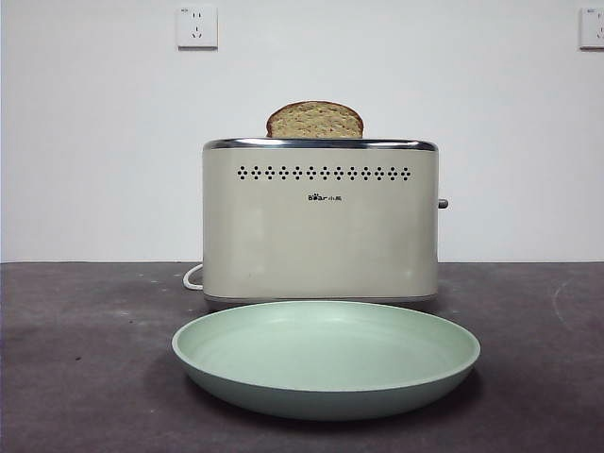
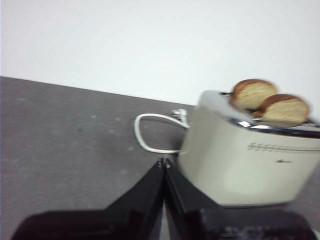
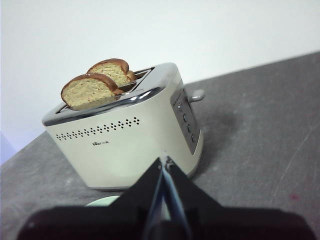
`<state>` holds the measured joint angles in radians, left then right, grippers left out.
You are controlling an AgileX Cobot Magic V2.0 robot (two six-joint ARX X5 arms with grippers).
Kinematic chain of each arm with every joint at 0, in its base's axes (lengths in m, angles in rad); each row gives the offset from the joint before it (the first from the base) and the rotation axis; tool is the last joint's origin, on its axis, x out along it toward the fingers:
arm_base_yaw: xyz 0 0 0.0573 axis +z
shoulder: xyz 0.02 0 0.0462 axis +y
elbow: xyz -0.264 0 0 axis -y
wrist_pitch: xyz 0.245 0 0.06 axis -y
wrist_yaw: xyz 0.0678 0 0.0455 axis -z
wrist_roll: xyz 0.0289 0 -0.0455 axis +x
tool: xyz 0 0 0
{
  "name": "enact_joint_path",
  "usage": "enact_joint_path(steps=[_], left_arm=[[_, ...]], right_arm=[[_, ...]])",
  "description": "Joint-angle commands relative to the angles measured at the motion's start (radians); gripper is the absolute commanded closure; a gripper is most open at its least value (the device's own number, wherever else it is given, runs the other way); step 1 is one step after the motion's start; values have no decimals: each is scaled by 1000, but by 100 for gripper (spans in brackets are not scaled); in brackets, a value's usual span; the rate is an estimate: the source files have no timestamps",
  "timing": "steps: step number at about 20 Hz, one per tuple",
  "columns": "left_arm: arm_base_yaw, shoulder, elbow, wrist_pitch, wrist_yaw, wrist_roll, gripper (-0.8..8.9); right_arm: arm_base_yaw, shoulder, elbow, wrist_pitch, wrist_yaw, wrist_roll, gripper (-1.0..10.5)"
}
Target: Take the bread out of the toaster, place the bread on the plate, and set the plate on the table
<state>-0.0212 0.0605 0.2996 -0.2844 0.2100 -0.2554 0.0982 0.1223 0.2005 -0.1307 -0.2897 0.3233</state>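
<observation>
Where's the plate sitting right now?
In the front view the plate lies flat on the table, centred directly in front of the toaster, on its logo side. Neither hand is near it.

A plain white wall (image 1: 94, 142) fills the background behind the counter. Two white wall sockets are mounted high on it: one socket (image 1: 196, 25) toward the left in the front view, the other socket (image 1: 592, 27) cut off by the right edge. A second slice (image 3: 111, 70) of brown-crusted bread shows its domed top.
</observation>
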Motion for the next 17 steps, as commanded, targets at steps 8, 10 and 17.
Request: enact_joint_path(steps=[8, 10, 17], left_arm=[[3, 190, 258, -145, 197, 27, 819], [3, 232, 315, -187, 238, 50, 819], [2, 364, 506, -412, 302, 194, 819]], right_arm=[[2, 264, 377, -283, -159, -100, 959], [2, 324, 478, -393, -158, -155, 959], [3, 490, 750, -721, -161, -347, 958]])
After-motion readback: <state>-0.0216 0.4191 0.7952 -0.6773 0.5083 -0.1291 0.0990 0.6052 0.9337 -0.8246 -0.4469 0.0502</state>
